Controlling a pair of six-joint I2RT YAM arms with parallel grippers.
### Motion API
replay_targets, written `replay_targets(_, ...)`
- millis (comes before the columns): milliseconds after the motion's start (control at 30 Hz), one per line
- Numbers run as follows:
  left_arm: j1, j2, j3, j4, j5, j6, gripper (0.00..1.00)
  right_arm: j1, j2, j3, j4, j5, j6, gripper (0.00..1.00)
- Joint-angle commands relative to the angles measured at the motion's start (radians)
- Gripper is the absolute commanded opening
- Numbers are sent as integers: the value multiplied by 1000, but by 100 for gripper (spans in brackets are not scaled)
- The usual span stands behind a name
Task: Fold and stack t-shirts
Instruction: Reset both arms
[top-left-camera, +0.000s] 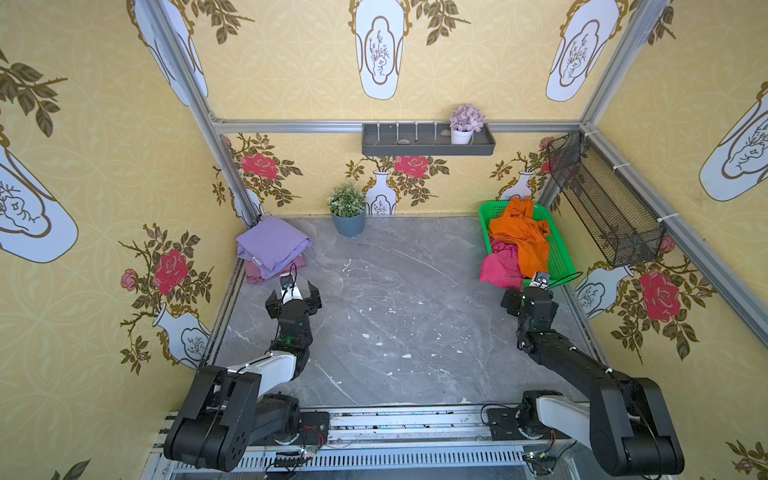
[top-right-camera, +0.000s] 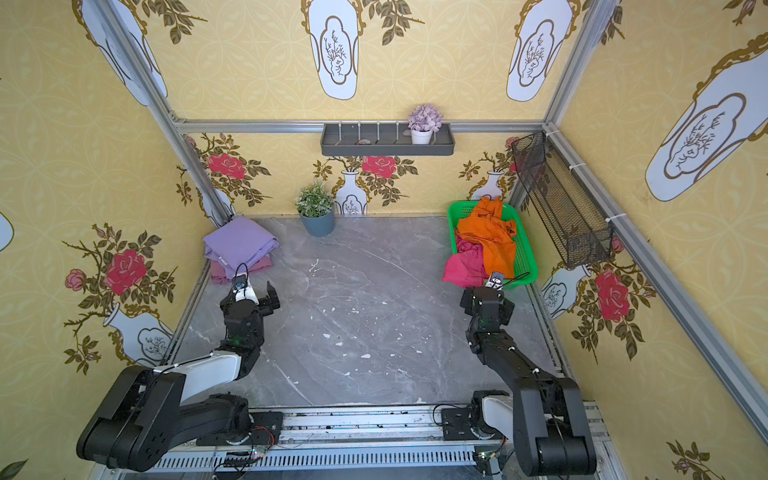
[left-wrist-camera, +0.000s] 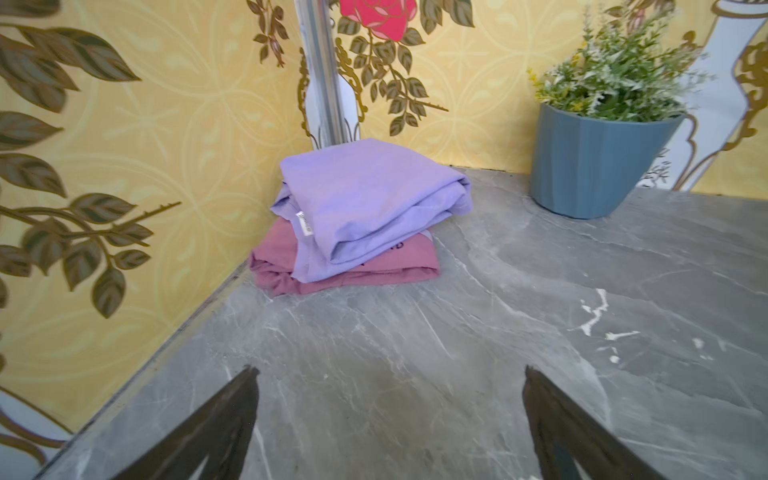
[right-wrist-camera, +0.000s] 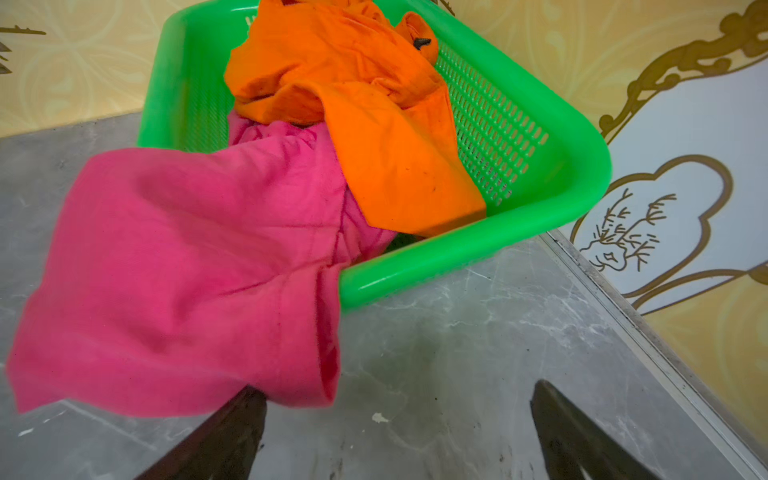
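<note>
Magenta t-shirt (right-wrist-camera: 178, 270) hangs lengthwise over the green basket (right-wrist-camera: 577, 174)'s near rim.

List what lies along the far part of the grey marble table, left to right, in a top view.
Folded lavender cotton t-shirt atop the folded dusty mauve t-shirt → leafy green plant in a blue-grey pot → bright green perforated plastic basket holding the crumpled orange t-shirt and magenta t-shirt.

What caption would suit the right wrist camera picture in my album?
Open right hand faces a magenta t-shirt spilling from a green basket, with an orange t-shirt piled on top.
</note>
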Motion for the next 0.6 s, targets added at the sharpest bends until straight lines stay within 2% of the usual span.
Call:
replay_targets(0,6,46,29,61,76,44,93,-22,86,-58,320,-29,-53,98)
replay_targets(100,10,76,35,90,121,100,86,-37,164,-39,370,-104,-80,98)
replay_targets(133,13,98,-15,228,153,121,88,-41,187,-30,372,-111,-85,98)
replay_targets(167,33,122,-36,285,139,99,94,-42,207,-18,366,-126,-95,98)
replay_targets(200,84,104,-27,236,228,68,98,-41,221,-11,367,-142,-106,98)
replay_targets(233,96,131,-35,289,230,53,99,-42,223,-4,353,-150,-100,98)
replay_targets(300,104,121,-43,279,227,43,99,-46,220,-7,355,-155,-101,98)
replay_targets(400,101,174,-110,462,270,64,99,-64,199,-40,395,-245,-116,98)
replay_targets(467,101,153,-109,420,236,48,99,-87,180,-129,521,-300,-108,98)
replay_targets(500,101,169,-116,462,213,42,99,-125,229,-213,724,-348,-111,98)
replay_targets(533,101,162,-108,427,197,34,99,-127,271,-250,867,-340,-113,98)
replay_targets(567,102,160,-96,405,195,30,99,-117,221,-214,720,-316,-104,98)
